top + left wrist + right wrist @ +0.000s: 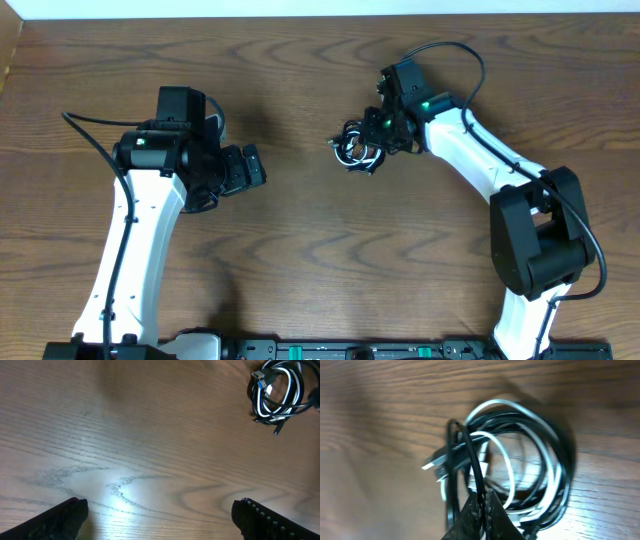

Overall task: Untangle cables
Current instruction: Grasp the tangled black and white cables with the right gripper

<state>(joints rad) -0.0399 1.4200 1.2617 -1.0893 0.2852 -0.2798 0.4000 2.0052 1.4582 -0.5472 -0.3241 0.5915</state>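
Black-and-white cables (pixel 563 460) between the closed right jaws

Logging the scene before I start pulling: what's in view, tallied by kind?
Tangled black-and-white cable bundle: 1
Robot hands: 2 (left hand open, away from the bundle; right hand shut on a black strand of it)
Total: 3

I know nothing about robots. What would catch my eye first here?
The small black-and-white cable tangle lies right of the middle, with the right arm's fingers pinched shut on one black strand. Across the wooden table, the left arm's fingers stand wide open over bare wood.
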